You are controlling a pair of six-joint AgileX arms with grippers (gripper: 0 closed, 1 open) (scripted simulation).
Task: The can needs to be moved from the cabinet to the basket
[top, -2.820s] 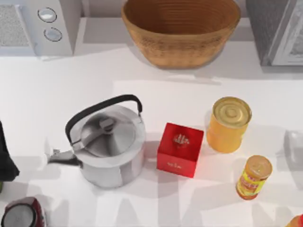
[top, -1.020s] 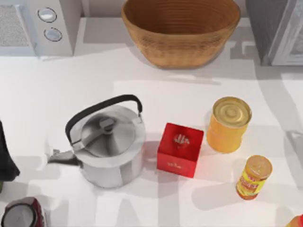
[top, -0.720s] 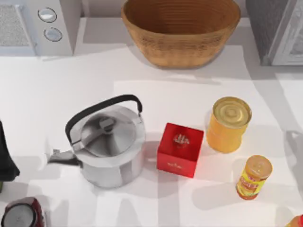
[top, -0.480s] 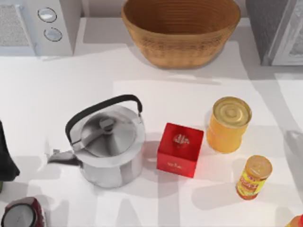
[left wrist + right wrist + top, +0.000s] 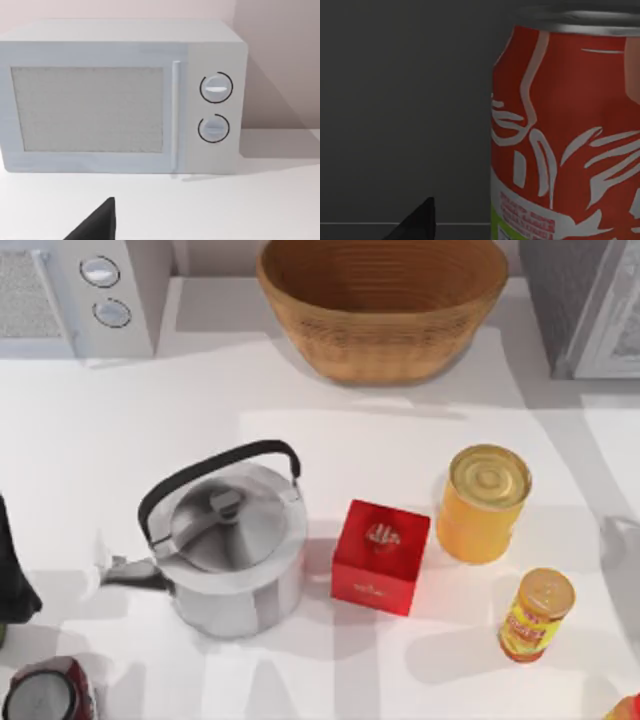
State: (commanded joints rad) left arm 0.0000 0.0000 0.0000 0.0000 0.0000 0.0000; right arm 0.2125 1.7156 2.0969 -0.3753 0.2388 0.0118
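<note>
**Can Upright in Dark Cabinet, Right End Effector Close Before It**

On the white worktop (image 5: 150,440) we record several items between the near edge and the basket (image 5: 382,305). A polished steel kettle (image 5: 230,550) with a black arched handle stands left of centre, its spout pointing to the left. Just beside it, to the right, is a red cube-shaped box (image 5: 380,556). Farther right stands a wide yellow-orange tin (image 5: 483,503) with a ribbed gold lid, and near it, toward the near edge, a small yellow jar (image 5: 536,615) with a red label. A white microwave (image 5: 85,290) with two round dials occupies the far left corner; a grey cabinet (image 5: 585,300) stands at the far right.

The basket is a large oval of tan woven wicker with ribbed sides, at the far middle of the worktop, wider than the kettle.

Our left arm (image 5: 12,575) rests at the left edge; its wrist camera faces the microwave front. We cannot tell how either end effector's fingers stand.

In the right wrist view the can (image 5: 567,135), red with white script, a silver rim and a green-yellow band at its base, stands upright close ahead in a dark enclosure.
</note>
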